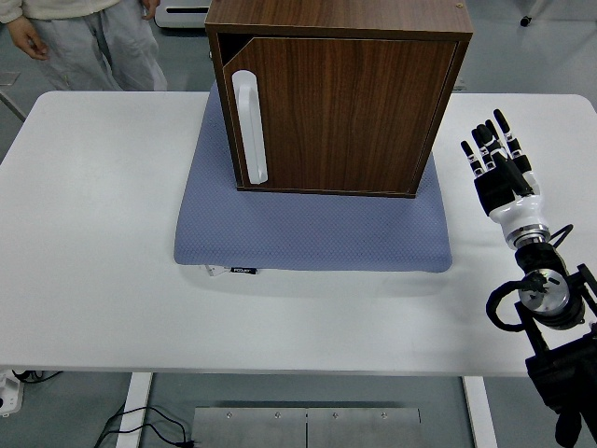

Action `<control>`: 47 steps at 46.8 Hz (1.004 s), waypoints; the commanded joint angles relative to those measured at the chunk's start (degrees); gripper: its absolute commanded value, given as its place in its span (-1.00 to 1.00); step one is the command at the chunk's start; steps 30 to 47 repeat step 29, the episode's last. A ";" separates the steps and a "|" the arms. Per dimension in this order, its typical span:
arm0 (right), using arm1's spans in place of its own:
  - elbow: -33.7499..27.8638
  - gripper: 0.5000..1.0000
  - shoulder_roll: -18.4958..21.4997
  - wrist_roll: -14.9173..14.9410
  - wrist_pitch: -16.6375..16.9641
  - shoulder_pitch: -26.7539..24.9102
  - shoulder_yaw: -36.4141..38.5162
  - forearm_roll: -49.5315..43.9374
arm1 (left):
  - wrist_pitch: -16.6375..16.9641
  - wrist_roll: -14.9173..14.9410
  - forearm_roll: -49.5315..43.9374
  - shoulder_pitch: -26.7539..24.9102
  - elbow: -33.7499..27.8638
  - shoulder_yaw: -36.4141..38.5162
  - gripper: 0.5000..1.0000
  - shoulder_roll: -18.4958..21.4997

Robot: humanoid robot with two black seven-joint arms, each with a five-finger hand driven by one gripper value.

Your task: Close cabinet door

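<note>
A dark walnut-veneer cabinet (340,93) stands on a blue-grey mat (312,229) toward the far side of the white desk (93,261), roughly in the middle of its width. The cabinet door (345,112) covers the whole front and sits flush within the frame — only a small angled notch shows at its upper left corner. A long white handle (249,126) runs upright along the door's left edge. A small label (244,271) shows at the mat's near edge, left of centre.

The right hand (499,163) hovers over the bare desk to the right of the cabinet, just beyond the mat's right edge and apart from both. Its fingers (492,140) point away from the robot, straight and slightly spread, holding nothing — the white wrist and black forearm trail back toward the lower right corner. The left arm does not show.

At the top left, beyond the desk's far edge, a person (79,37) in light grey trousers stands, one hand (28,37) hanging at the side. Below the desk's near edge a black cable (140,425) lies on the floor.
</note>
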 commanded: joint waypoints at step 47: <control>-0.02 1.00 0.00 1.06 -0.04 -0.62 0.50 0.00 | 0.00 0.00 -0.08 0.00 0.00 0.00 1.00 0.00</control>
